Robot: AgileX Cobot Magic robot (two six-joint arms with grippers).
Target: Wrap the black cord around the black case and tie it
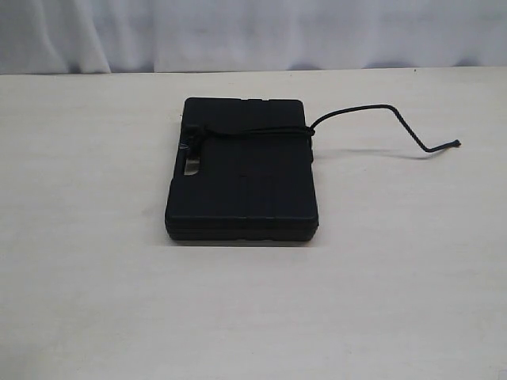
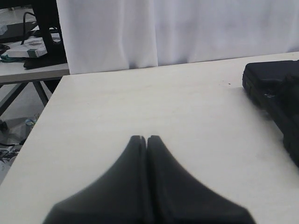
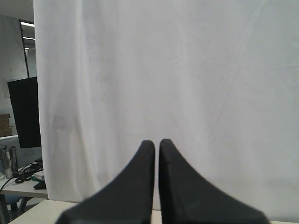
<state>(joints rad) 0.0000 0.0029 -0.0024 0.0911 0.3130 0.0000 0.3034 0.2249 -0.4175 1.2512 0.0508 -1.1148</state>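
Note:
The black case (image 1: 245, 178) lies flat in the middle of the pale table. The black cord (image 1: 261, 129) crosses its far part, with a knot near the handle slot at the case's left side. One free end of the cord (image 1: 412, 134) arcs off to the right and rests on the table, frayed tip at the far right. Neither arm shows in the exterior view. My left gripper (image 2: 146, 138) is shut and empty, above bare table, with a corner of the case (image 2: 275, 93) off to one side. My right gripper (image 3: 156, 142) is shut and empty, facing the white curtain.
A white curtain (image 1: 253, 32) hangs behind the table's far edge. In the left wrist view the table's side edge (image 2: 51, 98) drops off beside a second desk with clutter (image 2: 28, 51). A dark monitor (image 3: 23, 112) stands beyond the curtain's edge.

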